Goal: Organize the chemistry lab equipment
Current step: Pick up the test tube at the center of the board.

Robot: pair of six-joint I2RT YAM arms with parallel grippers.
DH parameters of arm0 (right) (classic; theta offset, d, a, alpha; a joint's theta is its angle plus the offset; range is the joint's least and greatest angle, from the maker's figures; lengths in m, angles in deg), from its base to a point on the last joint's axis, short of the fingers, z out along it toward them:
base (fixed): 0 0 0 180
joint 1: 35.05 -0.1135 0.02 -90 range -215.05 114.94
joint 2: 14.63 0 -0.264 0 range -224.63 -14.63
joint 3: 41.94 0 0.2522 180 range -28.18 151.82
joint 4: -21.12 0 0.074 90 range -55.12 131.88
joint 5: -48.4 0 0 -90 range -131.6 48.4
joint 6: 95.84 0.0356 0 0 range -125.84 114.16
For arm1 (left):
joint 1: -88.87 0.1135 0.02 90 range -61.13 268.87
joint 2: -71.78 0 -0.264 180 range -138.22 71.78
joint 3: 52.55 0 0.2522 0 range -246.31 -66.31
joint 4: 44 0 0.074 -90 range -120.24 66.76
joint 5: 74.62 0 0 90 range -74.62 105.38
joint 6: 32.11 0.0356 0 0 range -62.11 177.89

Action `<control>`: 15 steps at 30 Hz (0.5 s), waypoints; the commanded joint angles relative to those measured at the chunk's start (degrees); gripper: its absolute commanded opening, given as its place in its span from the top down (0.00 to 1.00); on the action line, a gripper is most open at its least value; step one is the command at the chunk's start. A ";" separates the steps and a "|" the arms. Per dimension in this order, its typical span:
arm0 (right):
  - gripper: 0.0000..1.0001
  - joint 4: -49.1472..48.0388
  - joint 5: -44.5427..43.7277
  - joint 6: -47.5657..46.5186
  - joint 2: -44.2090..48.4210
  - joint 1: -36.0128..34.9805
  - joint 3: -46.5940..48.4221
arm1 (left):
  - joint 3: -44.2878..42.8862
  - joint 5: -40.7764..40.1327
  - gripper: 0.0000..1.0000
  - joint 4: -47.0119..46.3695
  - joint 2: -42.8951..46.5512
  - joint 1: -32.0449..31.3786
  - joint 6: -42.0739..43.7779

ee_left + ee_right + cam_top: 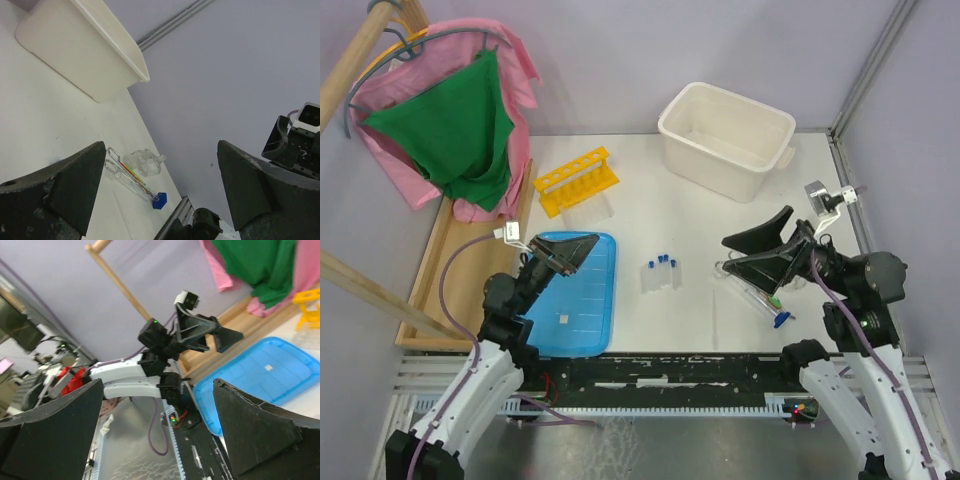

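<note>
Small clear blue-capped tubes point(662, 262) lie loose at the middle of the white bench point(650, 210), between the flat blue ribbed lid point(575, 295) on the left and a cluster of gear on the right. In that cluster, metal scissor-handled tongs point(116, 161) lie flat with thin blue- and green-tipped rods point(770, 303) alongside them. Small clear glass flasks point(147, 162) stand just beside the tongs, as the left wrist view shows. From above, the right hand point(732, 252) hangs over this cluster with its jaws spread wide and nothing between them.

The yellow plastic tube rack point(577, 180) stands farther back and to the left, its holes showing no tubes. The left hand point(582, 248) hovers over the far edge of the blue lid, also gaping wide and gripping nothing.

The large white plastic tub point(727, 138) sits at the back right of the bench. Off the bench's left side, a green cloth point(455, 130) and a pink garment point(515, 60) hang above a wooden tray point(432, 270).
</note>
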 commanded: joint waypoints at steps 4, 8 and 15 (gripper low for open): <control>0.01 26.27 -10.80 -18.43 -1.81 -0.25 4.43 | -6.80 6.52 0.01 -3.03 -9.78 -0.44 2.98; 0.00 28.62 -15.53 -21.21 -10.60 -0.30 4.51 | -10.01 8.03 0.17 2.22 -17.28 -2.78 11.43; 0.46 40.65 -27.46 -31.38 -27.69 -2.36 11.18 | -22.06 -13.00 0.66 28.03 -31.06 -14.93 26.68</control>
